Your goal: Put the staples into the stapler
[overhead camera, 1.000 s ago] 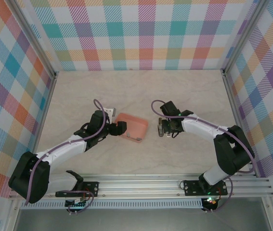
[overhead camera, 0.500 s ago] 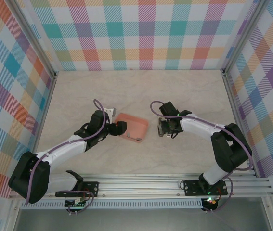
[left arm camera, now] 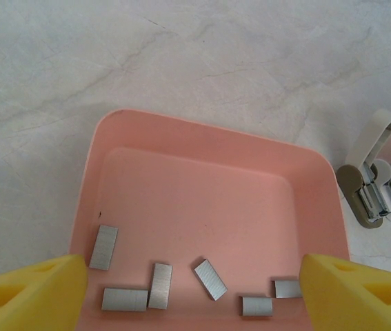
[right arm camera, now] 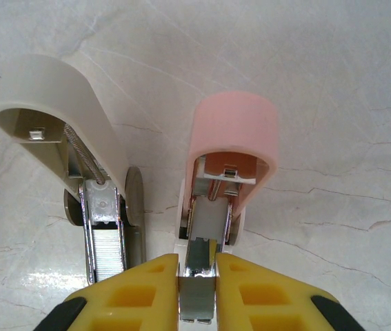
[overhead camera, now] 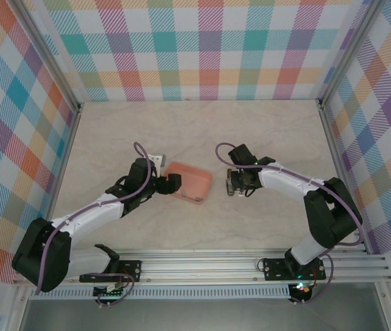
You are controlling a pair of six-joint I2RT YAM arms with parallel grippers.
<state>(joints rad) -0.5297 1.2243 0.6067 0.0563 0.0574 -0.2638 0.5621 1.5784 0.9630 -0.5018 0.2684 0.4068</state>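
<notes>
Several short grey staples [left arm camera: 211,279] lie loose in the near part of the salmon-pink tray [left arm camera: 216,134]. My left gripper [left arm camera: 192,303] hangs open over them, its yellow fingers [left arm camera: 29,293] wide apart at the tray's near corners. In the top view the left gripper [overhead camera: 174,183] is at the tray's [overhead camera: 194,178] left edge. My right gripper [right arm camera: 198,289] is shut on a grey staple strip [right arm camera: 198,300], whose front end lies in the open channel of the pink stapler [right arm camera: 233,131], its lid swung up. The right gripper [overhead camera: 232,183] is just right of the tray.
A second, white stapler [right arm camera: 50,96] lies open just left of the pink one, with a row of staples in its magazine. Both staplers also appear beyond the tray's right edge, the white stapler [left arm camera: 371,186] in front. Checked walls enclose the marble-patterned table [overhead camera: 181,131].
My right gripper has stayed in place at the stapler. The left arm and the tray have not moved.
</notes>
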